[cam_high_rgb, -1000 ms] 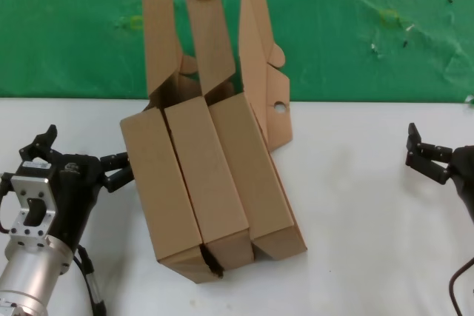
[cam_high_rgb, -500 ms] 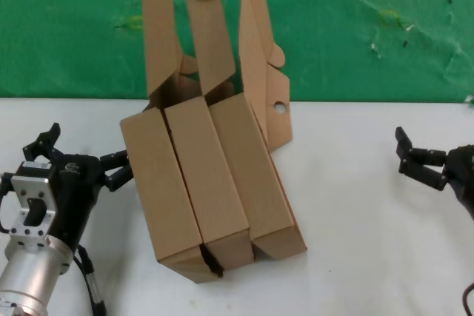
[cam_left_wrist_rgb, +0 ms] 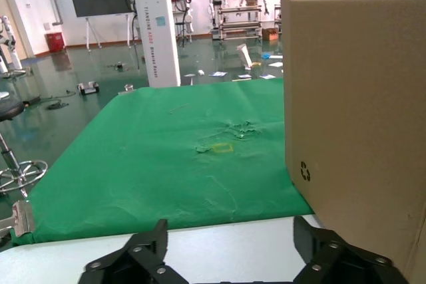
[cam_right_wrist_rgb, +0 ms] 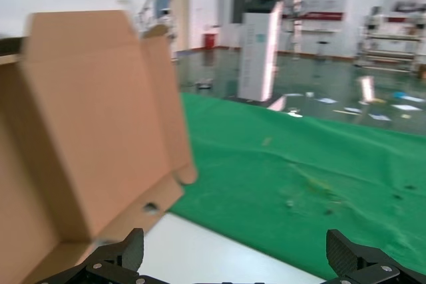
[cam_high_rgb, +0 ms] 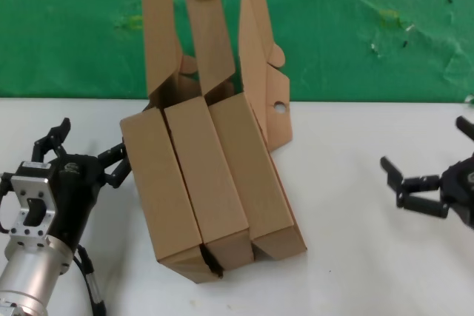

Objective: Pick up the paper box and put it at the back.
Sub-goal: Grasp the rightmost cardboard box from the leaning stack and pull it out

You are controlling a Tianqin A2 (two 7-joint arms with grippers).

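Three brown cardboard boxes lie side by side on the white tabletop, their lids standing open toward the green cloth. The paper box (cam_high_rgb: pixel 255 179) is the rightmost one, with a round hole in its side flap; the right wrist view shows it as the paper box (cam_right_wrist_rgb: pixel 100 118). The back is the creased green cloth (cam_high_rgb: pixel 355 35). My right gripper (cam_high_rgb: pixel 428 155) hovers open to the right of the boxes, well apart from them, and shows in its own view as the right gripper (cam_right_wrist_rgb: pixel 233 247). My left gripper (cam_high_rgb: pixel 87 152) stands open beside the leftmost box (cam_left_wrist_rgb: pixel 353 98), shown there as the left gripper (cam_left_wrist_rgb: pixel 233 237).
The two other boxes (cam_high_rgb: pixel 185 183) press against the paper box's left side. Bare white tabletop (cam_high_rgb: pixel 355 257) lies between the boxes and my right gripper. The cloth carries small stains (cam_high_rgb: pixel 389 16) at the right.
My right gripper has moved left toward the boxes and its fingers have spread wider. The left gripper has stayed in place, its fingers drawn slightly together. The boxes have not moved.
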